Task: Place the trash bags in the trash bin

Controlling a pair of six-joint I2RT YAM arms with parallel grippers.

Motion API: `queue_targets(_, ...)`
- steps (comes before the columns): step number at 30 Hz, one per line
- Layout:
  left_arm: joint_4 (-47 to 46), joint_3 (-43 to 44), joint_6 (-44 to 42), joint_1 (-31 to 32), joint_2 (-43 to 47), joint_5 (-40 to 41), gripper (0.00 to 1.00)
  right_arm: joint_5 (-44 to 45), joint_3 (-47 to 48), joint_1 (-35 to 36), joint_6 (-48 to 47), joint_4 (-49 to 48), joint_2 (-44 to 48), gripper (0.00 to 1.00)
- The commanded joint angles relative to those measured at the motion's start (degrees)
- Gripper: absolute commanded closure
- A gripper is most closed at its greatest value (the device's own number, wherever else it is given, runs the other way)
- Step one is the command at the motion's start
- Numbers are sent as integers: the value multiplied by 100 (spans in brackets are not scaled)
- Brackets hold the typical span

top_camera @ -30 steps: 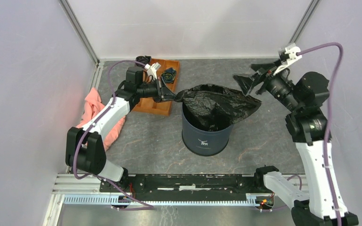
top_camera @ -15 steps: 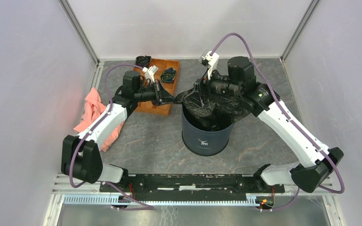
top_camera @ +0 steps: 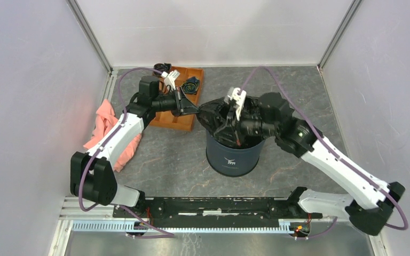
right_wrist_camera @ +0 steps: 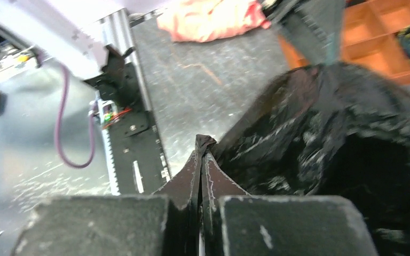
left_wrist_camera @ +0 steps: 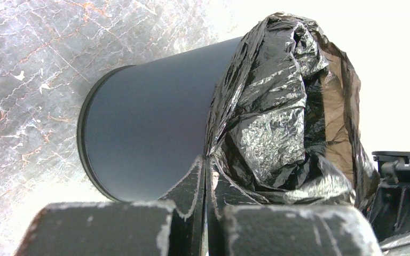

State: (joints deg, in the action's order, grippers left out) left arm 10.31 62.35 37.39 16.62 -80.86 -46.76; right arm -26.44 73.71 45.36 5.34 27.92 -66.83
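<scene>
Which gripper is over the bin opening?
The right gripper, shut on the trash bag above the trash bin. The left gripper pinches the bag outside the rim, toward the orange tray.

I see an orange compartment tray (top_camera: 181, 121) toward the far left corner of the grey marbled desk (top_camera: 304, 90), with a dark spiral roll (top_camera: 191, 84) in one of its far compartments and a second black roll (top_camera: 162, 68) just off its far left corner. A crumpled pink cloth (top_camera: 105, 121) lies against the desk's left edge, nearer me than the tray. Along the near edge runs a black mounting rail (top_camera: 213, 205) on a strip of aluminium.
</scene>
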Motion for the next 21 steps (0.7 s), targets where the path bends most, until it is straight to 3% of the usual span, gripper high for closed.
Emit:
queue_targets(1, 103, 309, -345, 3, -135, -26, 98, -488, -939, 331, 921, -1051, 731, 100)
queue_targets(5, 130, 362, -378, -1, -165, 13, 98, -1, -1712, 792, 1058, -1283, 1259, 99)
queue_targets(14, 21, 228, -330, -1, -179, 25, 98, 1072, -2777, 937, 993, -1233, 1976, 99)
queue_targets(17, -366, -54, -46, -1, -146, -33, 98, 1561, -3233, 948, 1006, -1379, 2334, 97)
queue_targets(21, -1185, -571, 491, 8, -74, -230, 98, 1378, -3369, 951, 1243, -1241, 2564, 88)
